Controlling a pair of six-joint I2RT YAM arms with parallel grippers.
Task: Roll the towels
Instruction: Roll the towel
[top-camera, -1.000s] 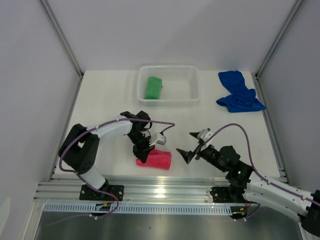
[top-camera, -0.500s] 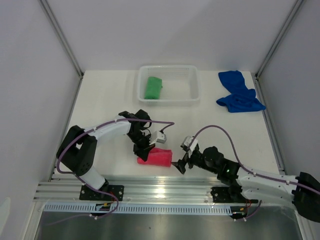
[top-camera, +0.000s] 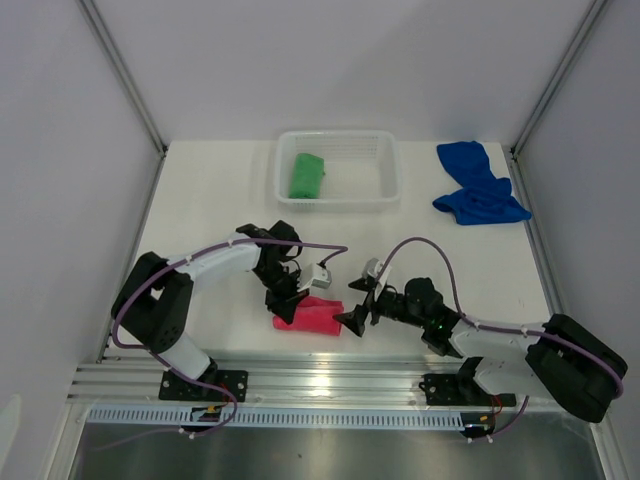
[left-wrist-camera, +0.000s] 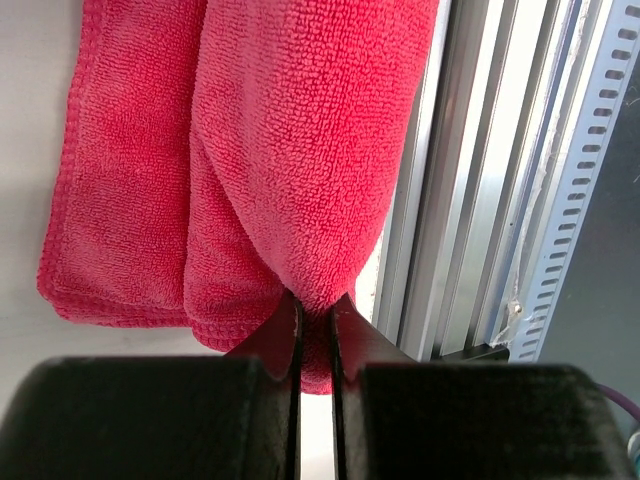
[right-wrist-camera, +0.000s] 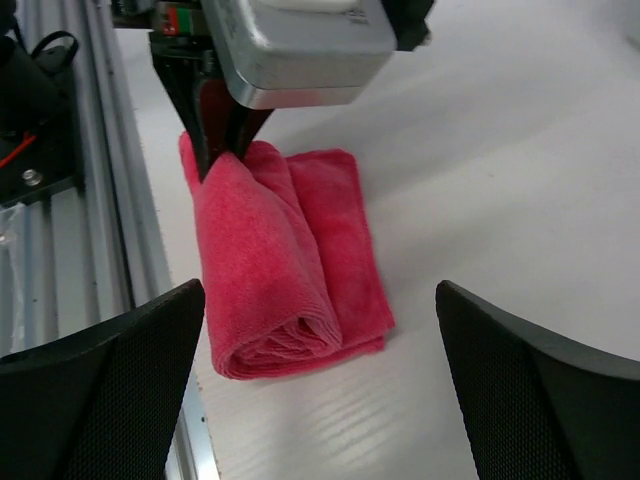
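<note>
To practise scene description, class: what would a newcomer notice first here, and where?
The pink-red towel stands out, half rolled at the near edge of the table, pinched by the shut left tool while the right tool gapes open at its other end. Behind, a green towel sits rolled in the white basket, and a blue towel lies crumpled at back right.

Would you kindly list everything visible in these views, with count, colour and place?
pink-red towel: one, pink-red, partly rolled, at the table's near edge
green towel: one, green, rolled, in the basket's left part
blue towel: one, royal blue, crumpled, at the table's far right
basket: one, white slotted plastic, far middle of the table
table: one, white
rail: one, silver metal, along the near edge
left gripper: black, shut on the pink-red towel's end
right gripper: black, open, facing the towel's other end
</note>
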